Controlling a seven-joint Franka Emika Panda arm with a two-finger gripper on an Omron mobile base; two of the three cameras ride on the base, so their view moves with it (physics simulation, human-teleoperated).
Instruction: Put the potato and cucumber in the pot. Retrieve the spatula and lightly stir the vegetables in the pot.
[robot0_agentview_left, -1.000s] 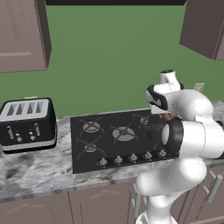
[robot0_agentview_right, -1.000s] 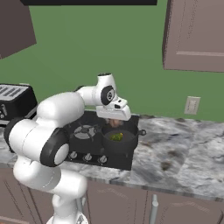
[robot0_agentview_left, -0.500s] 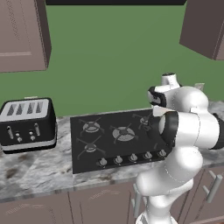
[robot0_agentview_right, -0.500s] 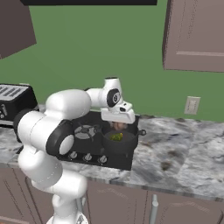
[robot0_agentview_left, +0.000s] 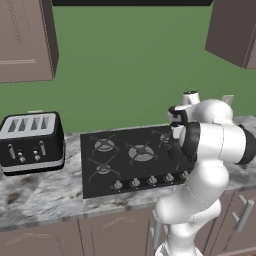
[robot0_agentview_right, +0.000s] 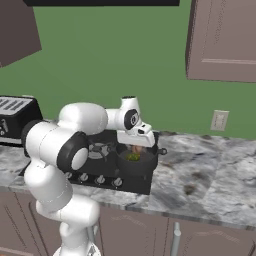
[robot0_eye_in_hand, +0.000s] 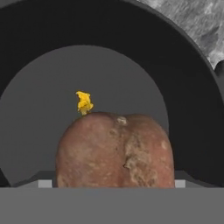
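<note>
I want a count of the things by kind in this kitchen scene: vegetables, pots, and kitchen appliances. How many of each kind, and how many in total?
Vegetables: 2 (potato, cucumber)
Pots: 1 (pot)
Appliances: 2 (toaster, cooktop)
Total: 5

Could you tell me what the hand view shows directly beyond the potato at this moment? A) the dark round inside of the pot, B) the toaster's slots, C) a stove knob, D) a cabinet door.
A: in the hand view the reddish-brown potato sits close before the camera, and behind it lie the grey floor and black wall of the pot, with speckled counter past the rim.
</note>
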